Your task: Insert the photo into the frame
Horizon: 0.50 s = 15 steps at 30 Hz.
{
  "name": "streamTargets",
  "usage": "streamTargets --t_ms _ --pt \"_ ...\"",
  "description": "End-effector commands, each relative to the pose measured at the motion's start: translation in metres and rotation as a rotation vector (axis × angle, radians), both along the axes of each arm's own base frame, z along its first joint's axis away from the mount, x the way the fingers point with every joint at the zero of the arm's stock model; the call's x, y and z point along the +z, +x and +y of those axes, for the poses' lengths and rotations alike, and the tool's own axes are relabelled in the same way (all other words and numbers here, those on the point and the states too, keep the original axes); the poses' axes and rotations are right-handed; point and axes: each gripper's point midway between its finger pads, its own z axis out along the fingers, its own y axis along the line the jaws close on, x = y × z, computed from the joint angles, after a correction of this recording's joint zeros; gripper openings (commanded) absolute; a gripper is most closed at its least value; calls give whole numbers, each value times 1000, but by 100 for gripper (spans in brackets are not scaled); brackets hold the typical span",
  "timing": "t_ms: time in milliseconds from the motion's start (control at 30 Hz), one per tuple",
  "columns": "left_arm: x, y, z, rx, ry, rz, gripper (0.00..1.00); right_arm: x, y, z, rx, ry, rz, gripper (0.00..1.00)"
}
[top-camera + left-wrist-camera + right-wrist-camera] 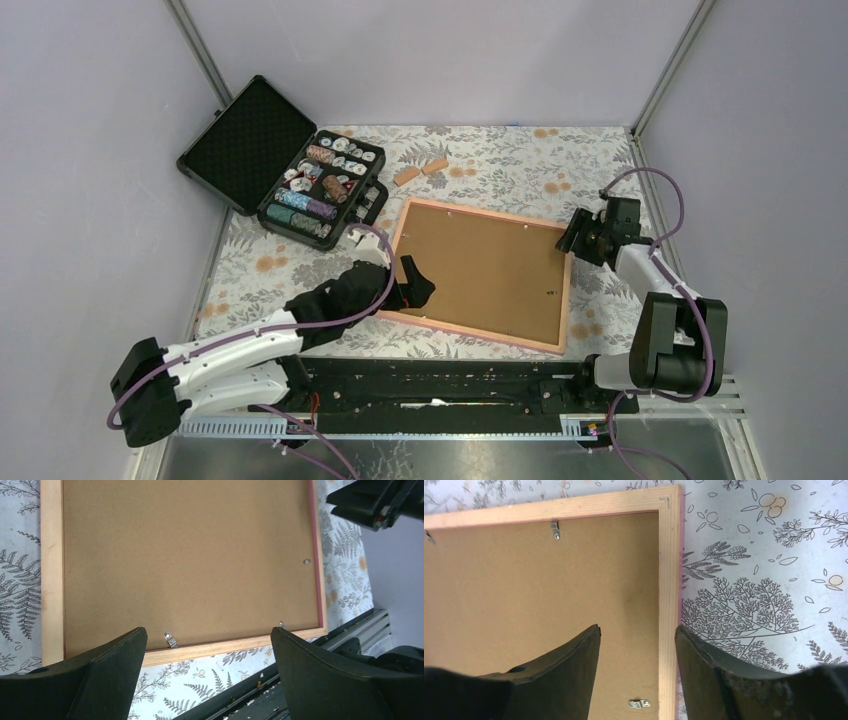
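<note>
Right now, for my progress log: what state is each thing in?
frame: lying face down
backing board: seated inside the frame
case: lid open
left gripper: open, empty
right gripper: open, empty

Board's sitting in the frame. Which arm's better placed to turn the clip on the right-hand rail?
Right, probably. The right gripper hangs open over that rail of the frame, with the clip right beside its jaws. The left gripper, also open, is across the board, over the frame's left side.
</note>
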Motion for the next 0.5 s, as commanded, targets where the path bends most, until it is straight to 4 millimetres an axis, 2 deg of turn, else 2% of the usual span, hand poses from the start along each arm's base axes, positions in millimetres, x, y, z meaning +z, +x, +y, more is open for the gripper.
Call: streamTargets --t_ms 0,167,333,467 --pt "1 7 -5 -4 -6 -32 99 32 7 3 -125 74 -12 67" --pt "-10 9 -1 5 23 -34 99 15 -32 13 -163 129 245 77" --pt "-26 7 -5 -5 14 -16 99 0 -54 16 -169 137 327 88" --pt "-39 2 -13 -34 -1 19 99 -20 -74 30 -218 222 426 90"
